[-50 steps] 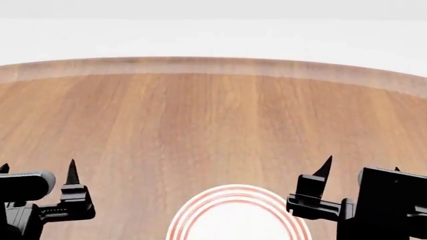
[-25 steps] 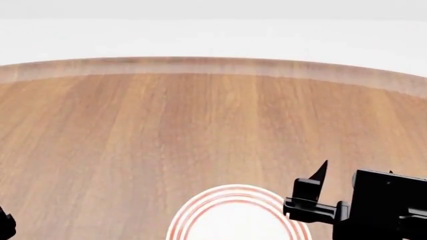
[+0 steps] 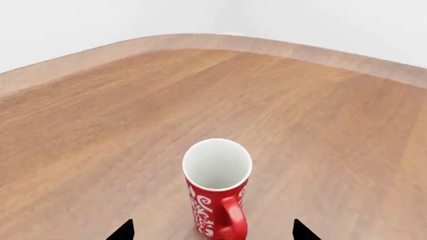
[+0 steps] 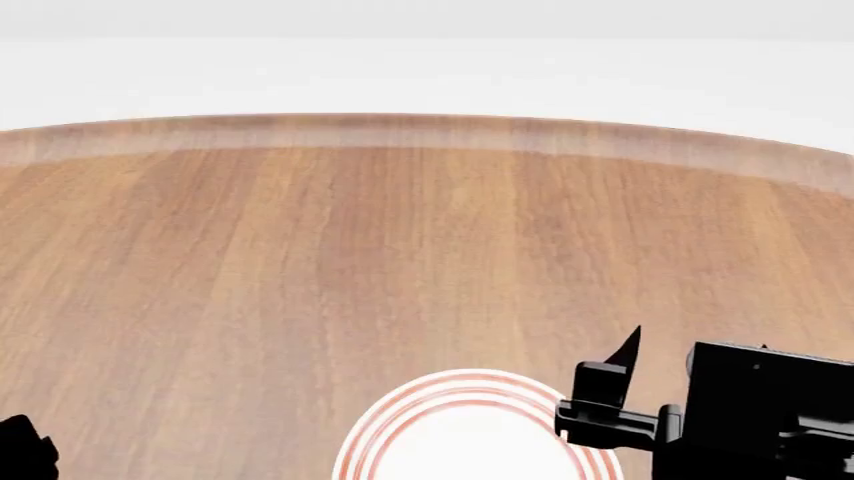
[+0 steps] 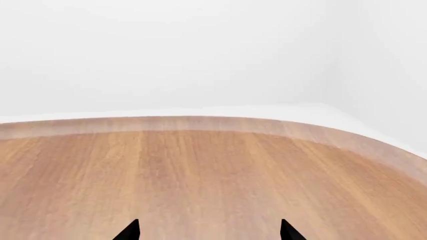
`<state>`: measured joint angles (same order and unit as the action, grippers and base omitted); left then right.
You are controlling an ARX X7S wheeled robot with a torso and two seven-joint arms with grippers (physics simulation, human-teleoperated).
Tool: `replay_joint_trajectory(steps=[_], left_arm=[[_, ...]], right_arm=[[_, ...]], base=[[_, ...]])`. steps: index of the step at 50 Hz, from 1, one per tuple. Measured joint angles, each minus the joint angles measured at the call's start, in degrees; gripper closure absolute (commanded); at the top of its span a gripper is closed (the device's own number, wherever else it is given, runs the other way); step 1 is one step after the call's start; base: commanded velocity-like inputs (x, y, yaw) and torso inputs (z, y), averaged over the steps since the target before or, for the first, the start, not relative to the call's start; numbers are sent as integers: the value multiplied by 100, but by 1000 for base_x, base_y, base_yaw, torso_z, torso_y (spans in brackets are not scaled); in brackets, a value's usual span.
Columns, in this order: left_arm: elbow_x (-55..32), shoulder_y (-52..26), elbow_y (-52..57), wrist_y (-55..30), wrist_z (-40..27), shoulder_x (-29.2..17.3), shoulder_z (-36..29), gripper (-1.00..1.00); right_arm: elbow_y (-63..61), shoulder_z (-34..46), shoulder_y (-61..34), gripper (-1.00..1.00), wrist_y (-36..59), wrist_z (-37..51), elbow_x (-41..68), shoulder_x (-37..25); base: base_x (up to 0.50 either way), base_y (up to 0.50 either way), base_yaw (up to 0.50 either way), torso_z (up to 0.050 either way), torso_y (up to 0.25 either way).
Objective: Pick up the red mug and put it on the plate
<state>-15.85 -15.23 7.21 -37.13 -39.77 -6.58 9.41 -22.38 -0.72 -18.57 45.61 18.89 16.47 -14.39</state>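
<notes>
The task is at its opening stage: the mug (image 3: 217,187) stands upright on the wooden table (image 3: 100,125), its white inside facing up and its red handle turned toward the left wrist camera, and nothing holds it. In that view the left gripper (image 3: 212,231) shows only two dark fingertips, spread wide, one to each side of the mug and clear of it; the mug sits roughly midway between them and a little beyond the tips, so the approach looks lined up but the grasp is not yet made. The plate (image 4: 470,432), white with red rings, lies at the near edge of the head view, cut off by the frame, and no mug is on it. The mug itself does not appear in the head view, so how far it stands from the plate cannot be told. The right gripper (image 5: 208,231) hangs just beside the plate's right rim in the head view; its own camera shows two tips set apart over bare table, holding nothing. What remains, as I judge it, is nearly everything: move the left fingers around the mug body, close, lift, carry it to the plate and set it down upright.
</notes>
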Motion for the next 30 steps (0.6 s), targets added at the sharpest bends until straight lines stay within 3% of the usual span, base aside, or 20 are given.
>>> replay_joint_trajectory(steps=[30], left_arm=[[-88, -1054, -1970, 253, 360, -240, -330, -100]], right_arm=[[180, 151, -32, -100, -100, 19, 18, -28]], base=[[0, 0, 0, 0, 0]])
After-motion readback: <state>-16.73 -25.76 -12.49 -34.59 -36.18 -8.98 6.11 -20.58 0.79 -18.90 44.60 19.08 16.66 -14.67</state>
